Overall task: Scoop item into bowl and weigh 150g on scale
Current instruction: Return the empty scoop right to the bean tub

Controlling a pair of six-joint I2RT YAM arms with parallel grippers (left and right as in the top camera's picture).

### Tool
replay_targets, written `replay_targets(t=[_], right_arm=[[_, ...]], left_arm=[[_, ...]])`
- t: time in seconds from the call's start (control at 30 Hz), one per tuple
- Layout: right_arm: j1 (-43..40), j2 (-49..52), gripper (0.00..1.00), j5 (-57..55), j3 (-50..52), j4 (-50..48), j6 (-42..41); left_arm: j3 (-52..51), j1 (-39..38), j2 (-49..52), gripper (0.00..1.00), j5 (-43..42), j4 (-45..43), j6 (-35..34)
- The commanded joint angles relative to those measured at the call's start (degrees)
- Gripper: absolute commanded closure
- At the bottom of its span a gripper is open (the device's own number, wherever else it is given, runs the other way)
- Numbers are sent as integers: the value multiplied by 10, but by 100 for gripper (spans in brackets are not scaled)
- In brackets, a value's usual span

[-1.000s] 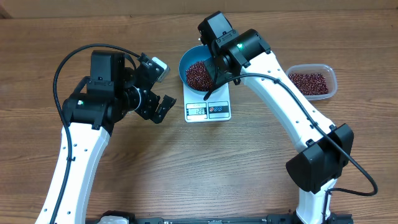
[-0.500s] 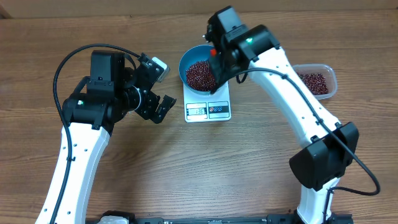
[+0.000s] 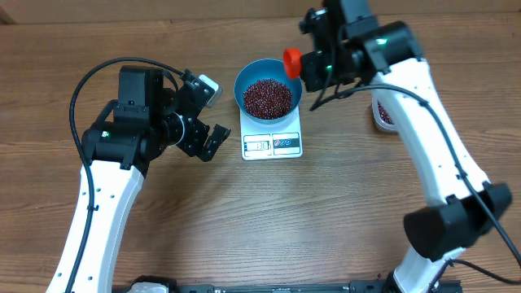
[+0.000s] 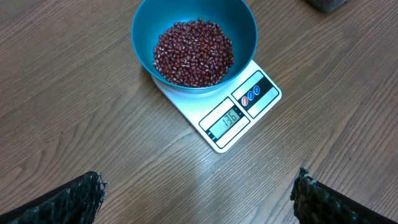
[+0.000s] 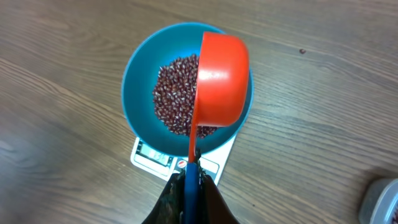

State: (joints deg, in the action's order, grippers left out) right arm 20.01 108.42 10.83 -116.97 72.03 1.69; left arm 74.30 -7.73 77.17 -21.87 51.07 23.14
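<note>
Jaws of the right gripper [image 5: 191, 182] are pressed together on the thin handle of an orange scoop [image 5: 221, 78]. It hangs over the right side of the bowl [image 5: 134, 93], handle running straight back from cup to jaws. Only the scoop's outer shell shows, so whether it carries a load I cannot tell. The beans [image 4: 193, 53] lie heaped in the bowl, which sits on the scale [image 4: 186, 109]. Its display reads 136, short of target as I judge it. More would come from the tub [image 3: 383, 115], to the right of the scale on the surface [image 3: 326, 220], half hidden under the right arm, the nearer one. Just left of the scale, the left gripper [image 3: 213, 114] has its jaws spread wide and empty. Open wood between scale and tub leaves room to swing across.
</note>
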Motion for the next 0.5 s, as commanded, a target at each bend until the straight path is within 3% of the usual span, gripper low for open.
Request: replay_targets(t=[0.0, 0.47], right_arm=[[-31, -38, 96, 31, -18, 10, 2], [-204, -67, 96, 30, -17, 103, 3]], left_arm=[[-1, 2, 4, 0, 0, -1, 16], [-1, 2, 4, 1, 0, -1, 16]])
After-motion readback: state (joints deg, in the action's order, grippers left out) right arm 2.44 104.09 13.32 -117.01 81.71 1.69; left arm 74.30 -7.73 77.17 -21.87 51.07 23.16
